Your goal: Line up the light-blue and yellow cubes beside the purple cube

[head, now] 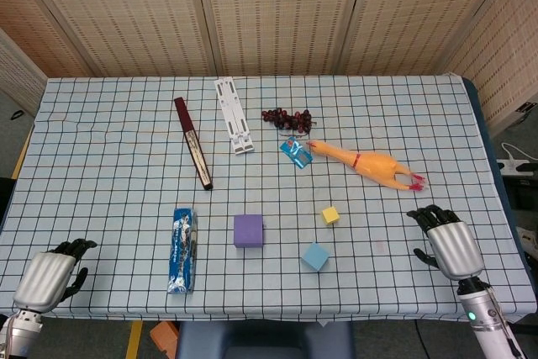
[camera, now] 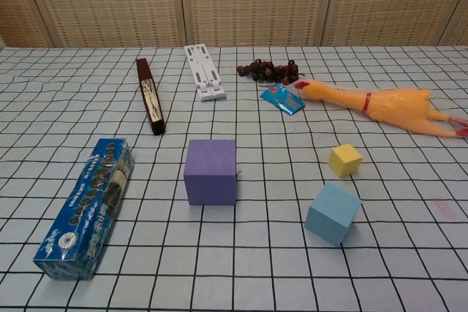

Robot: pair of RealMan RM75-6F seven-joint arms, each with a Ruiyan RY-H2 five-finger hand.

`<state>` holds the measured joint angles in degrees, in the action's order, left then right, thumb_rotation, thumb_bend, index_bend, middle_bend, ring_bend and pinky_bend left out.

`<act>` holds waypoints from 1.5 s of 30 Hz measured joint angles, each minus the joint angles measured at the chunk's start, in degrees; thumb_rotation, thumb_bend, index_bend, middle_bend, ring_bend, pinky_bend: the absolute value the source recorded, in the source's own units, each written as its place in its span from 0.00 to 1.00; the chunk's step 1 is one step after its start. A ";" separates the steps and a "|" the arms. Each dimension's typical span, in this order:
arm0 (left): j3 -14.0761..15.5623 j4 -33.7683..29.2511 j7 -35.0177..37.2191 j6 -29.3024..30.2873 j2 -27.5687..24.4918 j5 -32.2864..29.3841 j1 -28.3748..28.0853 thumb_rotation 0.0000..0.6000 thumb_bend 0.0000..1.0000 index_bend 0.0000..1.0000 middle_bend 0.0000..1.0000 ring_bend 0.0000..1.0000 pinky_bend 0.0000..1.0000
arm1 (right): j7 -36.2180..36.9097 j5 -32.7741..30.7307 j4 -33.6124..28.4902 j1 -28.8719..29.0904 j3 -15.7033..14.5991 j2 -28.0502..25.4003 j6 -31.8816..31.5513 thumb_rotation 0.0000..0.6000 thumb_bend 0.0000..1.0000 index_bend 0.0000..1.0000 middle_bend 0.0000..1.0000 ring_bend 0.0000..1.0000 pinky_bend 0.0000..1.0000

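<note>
The purple cube (head: 248,230) (camera: 210,172) sits near the table's front middle. To its right the small yellow cube (head: 330,215) (camera: 345,159) lies a little farther back, and the light-blue cube (head: 315,256) (camera: 333,212) lies nearer the front edge, turned at an angle. All three stand apart from one another. My right hand (head: 445,243) hovers at the front right edge, well right of the cubes, empty, its fingers loosely bent. My left hand (head: 50,277) stays at the front left corner, empty, with its fingers loosely bent. The chest view shows neither hand.
A blue box (head: 181,250) lies left of the purple cube. Farther back are a dark red bar (head: 192,154), a white stand (head: 234,114), grapes (head: 287,117), a blue card (head: 295,152) and a rubber chicken (head: 370,164).
</note>
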<state>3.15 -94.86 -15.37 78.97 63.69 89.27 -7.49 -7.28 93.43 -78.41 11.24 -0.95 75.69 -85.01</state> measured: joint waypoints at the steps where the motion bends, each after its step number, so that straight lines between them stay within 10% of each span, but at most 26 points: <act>1: 0.01 -0.01 -0.03 -0.22 0.01 -0.13 -0.04 1.00 0.47 0.30 0.31 0.36 0.65 | 1.31 0.72 0.19 0.31 -0.13 -0.09 -0.07 1.00 0.00 0.37 0.65 0.56 0.70; 11: -0.04 -0.02 -0.18 -1.00 0.00 -0.62 -0.31 1.00 0.47 0.30 0.31 0.36 0.65 | 8.06 3.05 -9.05 7.19 -2.32 -6.74 12.54 1.00 0.00 0.38 0.82 0.71 0.95; 25: -0.23 0.13 0.41 -1.60 0.00 -1.30 -0.52 1.00 0.47 0.30 0.31 0.36 0.65 | 7.68 -4.71 -15.33 18.82 -0.49 -5.46 34.73 1.00 0.00 0.38 0.83 0.72 0.98; 45: -0.25 0.19 1.60 -1.03 -0.33 -0.95 -0.37 1.00 0.47 0.30 0.31 0.36 0.65 | 7.17 -7.35 -13.30 23.00 0.09 0.15 38.55 1.00 0.00 0.38 0.83 0.72 0.98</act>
<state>2.90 -94.68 -13.77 77.94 63.35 88.33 -7.86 -0.11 86.08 -91.71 34.24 -0.85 75.85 -46.46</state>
